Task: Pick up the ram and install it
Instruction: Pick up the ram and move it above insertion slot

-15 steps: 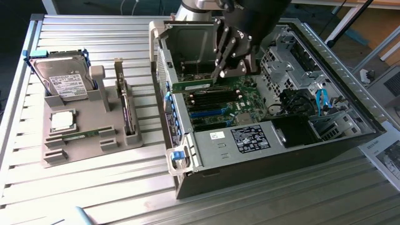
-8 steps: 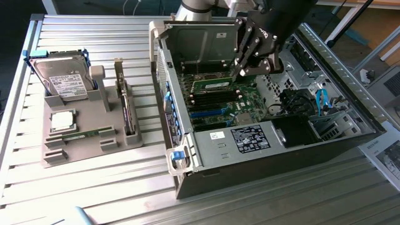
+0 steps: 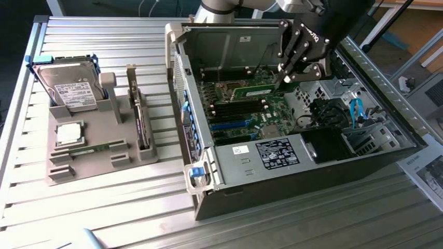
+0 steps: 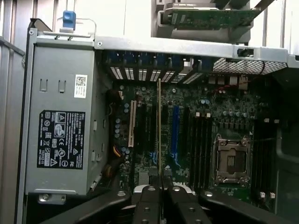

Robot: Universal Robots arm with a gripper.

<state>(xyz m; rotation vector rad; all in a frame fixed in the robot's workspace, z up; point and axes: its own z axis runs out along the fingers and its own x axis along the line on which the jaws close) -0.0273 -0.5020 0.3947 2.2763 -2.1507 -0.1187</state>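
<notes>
Table (image 3: 104, 207): silver metal; top of long ribbed slats edged by a plain frame rail; pale, even light lies bright along the ribs. Beyond its far edge, at the exterior view's right: orange-brown surface (image 3: 415, 36), floor or board not told apart; dark slanting poles (image 3: 391, 21) crossing before it. Printed paper sheet (image 3: 429, 174): flat on the slats at the exterior view's right edge.

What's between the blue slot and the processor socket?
Wrist view: parallel black memory slots between the long blue slot and the square silver processor socket.
</notes>
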